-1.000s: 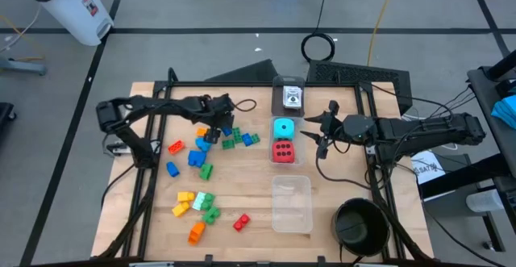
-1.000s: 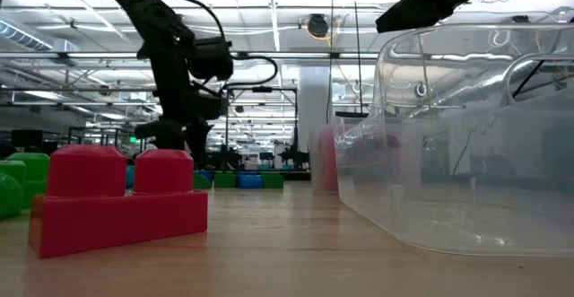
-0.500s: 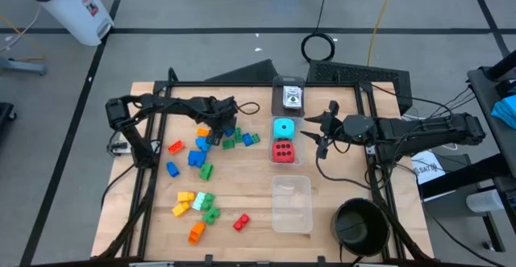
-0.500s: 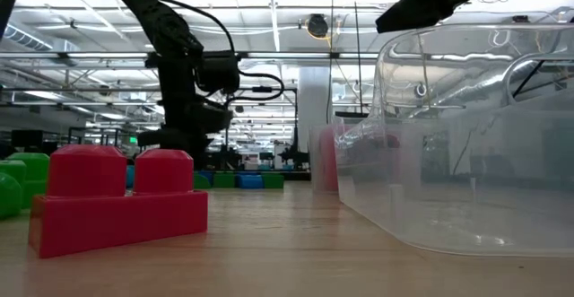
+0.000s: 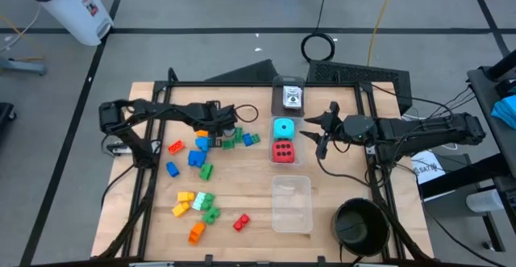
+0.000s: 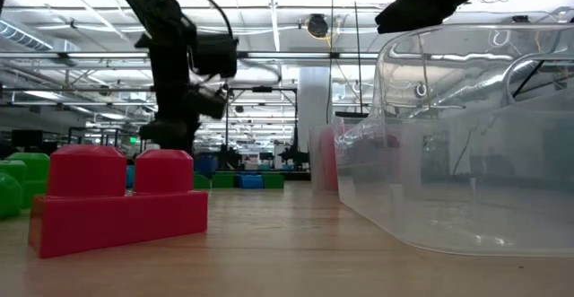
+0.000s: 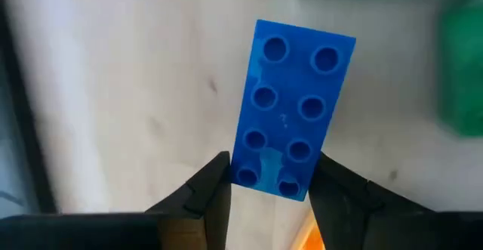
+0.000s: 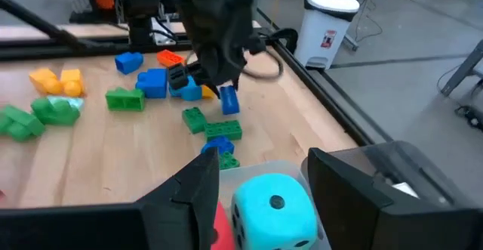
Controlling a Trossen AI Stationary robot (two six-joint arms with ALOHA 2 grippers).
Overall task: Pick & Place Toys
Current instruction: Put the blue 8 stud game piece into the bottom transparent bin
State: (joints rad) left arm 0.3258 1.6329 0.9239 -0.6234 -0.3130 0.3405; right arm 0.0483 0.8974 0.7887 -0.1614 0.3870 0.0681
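A blue eight-stud brick [image 7: 294,106] is held off the wood among the far-left bricks, studs toward the wrist camera, with my left gripper [image 5: 223,130] shut on one end of it. The right wrist view shows the same brick [image 8: 229,99] under that gripper. Green bricks [image 5: 244,140], an orange brick [image 5: 175,147], yellow bricks [image 5: 185,197] and a red brick [image 5: 241,223] lie loose on the table. A cyan die [image 5: 283,127] and a red die [image 5: 282,151] sit in a clear box. My right gripper [image 8: 264,197] hovers open above the cyan die [image 8: 273,208], holding nothing. My left gripper pinches the blue brick's two long sides at the end nearest the wrist [image 7: 266,180], one finger [image 7: 215,186] on each side. The fingers come steeply from above, pointing along the brick.
A small clear box with a picture card [image 5: 291,98] stands at the far middle. An empty clear box [image 5: 292,205] and a black round bowl [image 5: 359,225] sit near the front right. In the low view a red brick [image 6: 121,198] lies close in front.
My left gripper has rolled about its own pointing line and shifted a little toward the table's right edge, staying low over the far-left bricks. My right arm has kept its place.
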